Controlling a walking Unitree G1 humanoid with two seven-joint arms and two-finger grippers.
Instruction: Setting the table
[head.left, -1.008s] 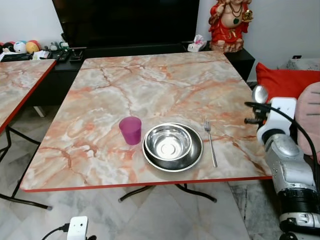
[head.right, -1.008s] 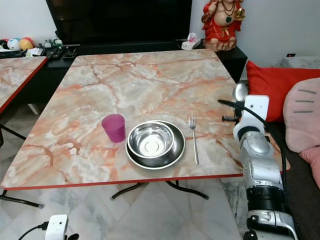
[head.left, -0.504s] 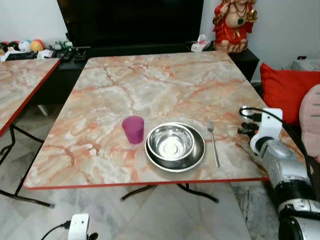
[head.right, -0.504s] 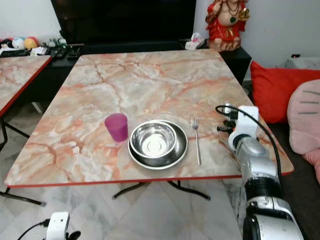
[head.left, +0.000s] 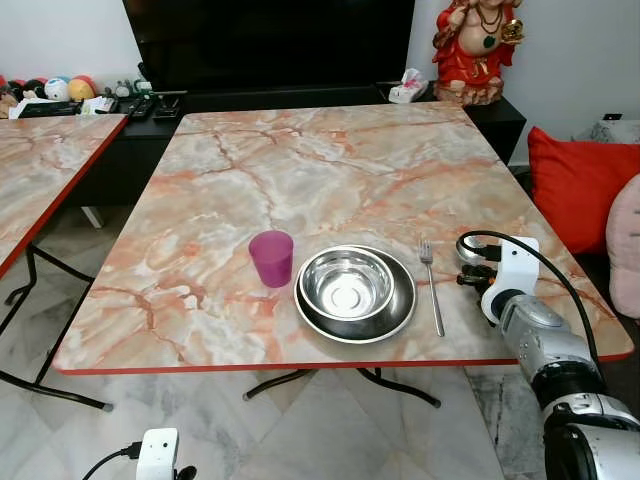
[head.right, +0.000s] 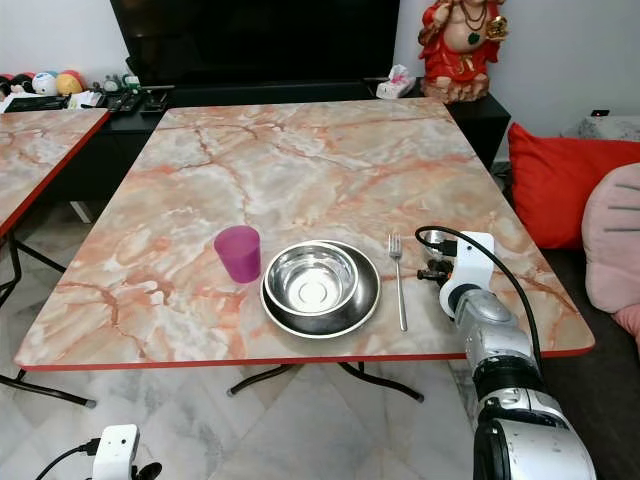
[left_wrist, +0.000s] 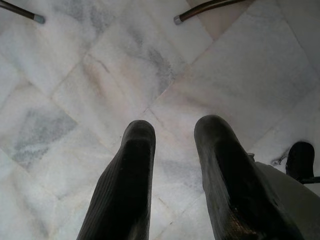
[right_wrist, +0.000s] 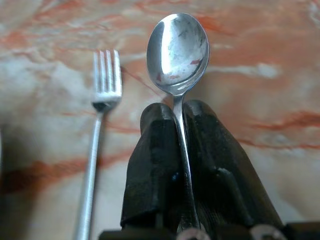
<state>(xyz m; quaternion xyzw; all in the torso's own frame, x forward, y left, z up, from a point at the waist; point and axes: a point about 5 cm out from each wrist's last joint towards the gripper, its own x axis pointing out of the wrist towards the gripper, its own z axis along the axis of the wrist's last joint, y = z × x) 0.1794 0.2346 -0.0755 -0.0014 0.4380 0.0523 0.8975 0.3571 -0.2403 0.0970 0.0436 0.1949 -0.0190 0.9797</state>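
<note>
A steel bowl (head.left: 346, 283) sits in a steel plate (head.left: 398, 310) near the front edge of the marble table (head.left: 320, 170). A purple cup (head.left: 271, 258) stands just left of them, and a fork (head.left: 432, 286) lies on the right, tines pointing away. My right gripper (head.left: 472, 266) is low over the tabletop right of the fork, shut on the handle of a spoon (right_wrist: 177, 47). The spoon's bowl (head.left: 467, 248) points forward, level with the fork's tines (right_wrist: 106, 75). My left gripper (left_wrist: 175, 132) hangs over the floor, its fingers apart with nothing between them.
A second marble table (head.left: 40, 170) stands to the left. A dark TV cabinet (head.left: 280, 100) with a red statue (head.left: 477, 50) runs along the back. Red (head.left: 575, 185) and pink cushions lie to the right. Metal table legs (head.left: 340, 380) cross the tiled floor.
My right arm has come down and in, carrying the spoon from a little higher over the table to just above the tabletop by the fork. The camera has shifted a little.
</note>
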